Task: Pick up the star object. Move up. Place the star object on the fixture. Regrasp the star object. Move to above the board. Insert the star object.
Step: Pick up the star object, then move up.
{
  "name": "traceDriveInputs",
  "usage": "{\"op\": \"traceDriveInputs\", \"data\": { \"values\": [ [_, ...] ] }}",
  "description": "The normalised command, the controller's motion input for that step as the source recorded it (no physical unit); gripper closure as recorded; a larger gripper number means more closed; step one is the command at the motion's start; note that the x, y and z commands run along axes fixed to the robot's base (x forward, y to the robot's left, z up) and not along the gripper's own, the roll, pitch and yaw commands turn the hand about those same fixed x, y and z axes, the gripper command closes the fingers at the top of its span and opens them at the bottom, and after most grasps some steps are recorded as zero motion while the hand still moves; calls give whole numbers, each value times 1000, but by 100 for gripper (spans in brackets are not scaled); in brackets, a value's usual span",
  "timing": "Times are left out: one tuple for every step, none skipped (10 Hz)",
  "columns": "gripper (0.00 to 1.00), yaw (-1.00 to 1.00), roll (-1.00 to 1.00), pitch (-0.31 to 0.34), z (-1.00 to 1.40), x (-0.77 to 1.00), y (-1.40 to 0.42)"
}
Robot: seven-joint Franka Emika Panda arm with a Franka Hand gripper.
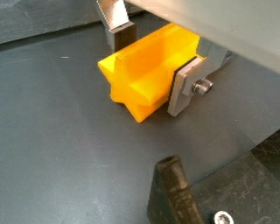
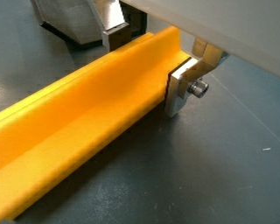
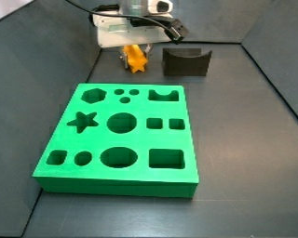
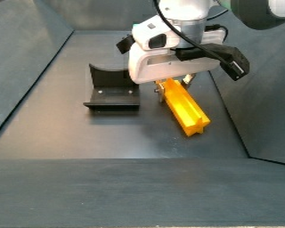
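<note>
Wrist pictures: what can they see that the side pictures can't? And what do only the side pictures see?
Only the wrist views show the pincer close up: its flat silver fingers sit on either side of the yellow star peg, and one has a small bolt.

Only a side view shows the green board with its cut-out holes. Both side views show the white arm.

Both kinds show the peg lying on the dark floor, with the pincer low over one end.
</note>
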Motion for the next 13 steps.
{"op": "traceDriveInputs", "data": {
  "values": [
    [100, 0, 0, 0, 0, 0, 0],
    [100, 0, 0, 0, 0, 0, 0],
    [100, 0, 0, 0, 0, 0, 0],
    [100, 0, 0, 0, 0, 0, 0],
    [100, 0, 0, 0, 0, 0, 0],
    [100, 0, 0, 0, 0, 0, 0],
    [100, 0, 0, 0, 0, 0, 0],
    [100, 0, 0, 0, 0, 0, 0],
    [100, 0, 0, 0, 0, 0, 0],
    [100, 0, 0, 0, 0, 0, 0],
    [100, 0, 0, 0, 833, 0, 0],
    [100, -4, -1, -1, 825, 13, -24],
    [100, -2, -4, 15, 722, -12, -30]
  ]
}}
